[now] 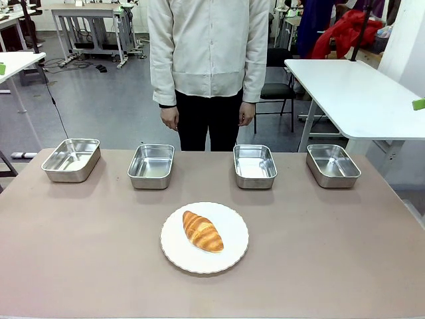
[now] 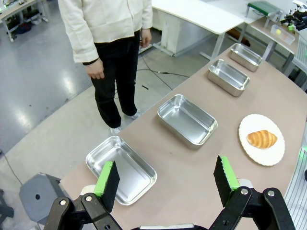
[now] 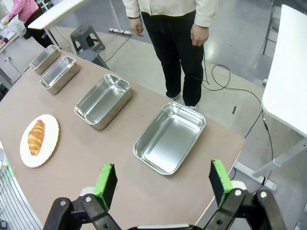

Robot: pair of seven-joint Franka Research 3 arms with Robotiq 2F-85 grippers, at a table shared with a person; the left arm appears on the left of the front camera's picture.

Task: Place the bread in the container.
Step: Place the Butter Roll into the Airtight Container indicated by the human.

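Observation:
The bread (image 1: 202,231), a golden-brown croissant, lies on a round white plate (image 1: 229,254) in the middle of the table near my side. Behind it, several look-alike steel trays stand empty in a row along the far edge (image 1: 71,159) (image 1: 151,166) (image 1: 254,166) (image 1: 333,165); which one is the container I cannot tell. My left gripper (image 2: 165,168) hangs open high over the table's left end, with the bread (image 2: 261,139) far off. High over the right end my right gripper (image 3: 162,171) is open too, and there the bread (image 3: 35,137) lies well away.
A person (image 1: 208,60) in a cream jacket stands at the far edge behind the two middle trays, hands down at the sides. A white table (image 1: 358,93) stands beyond at the right. Bare tabletop surrounds the plate.

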